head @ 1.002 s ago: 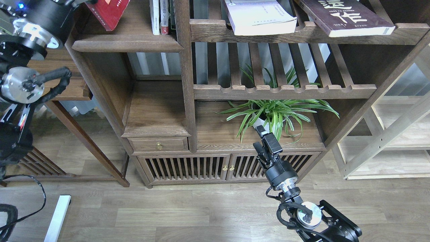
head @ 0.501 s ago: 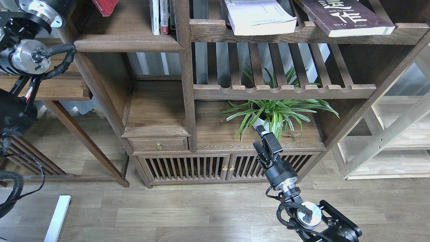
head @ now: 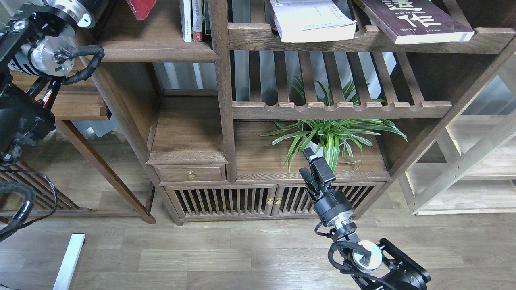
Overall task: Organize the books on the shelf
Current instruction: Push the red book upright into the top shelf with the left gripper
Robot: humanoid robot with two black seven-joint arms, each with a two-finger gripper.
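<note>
The red book (head: 141, 5) shows only as a corner at the top edge, above the dark plank shelf (head: 153, 52). My left arm (head: 52, 56) runs up past the top edge at the left; its gripper is out of view. The thick white book (head: 310, 22) and the maroon book with white characters (head: 411, 20) lie flat on the upper slatted rack (head: 363, 40). My right gripper (head: 312, 161) is low, in front of the cabinet top and empty. Its fingers are dark and overlap, so I cannot tell their gap.
Thin white- and red-spined books (head: 191, 20) stand at the right end of the plank shelf. A potted spider plant (head: 330, 137) sits just behind my right gripper. A pale wood rack (head: 467, 169) stands at the right and a side table (head: 80, 108) at the left.
My left arm has moved to the right, and the red book has gone almost out of the top of the view. My right gripper has shifted slightly left and up.
</note>
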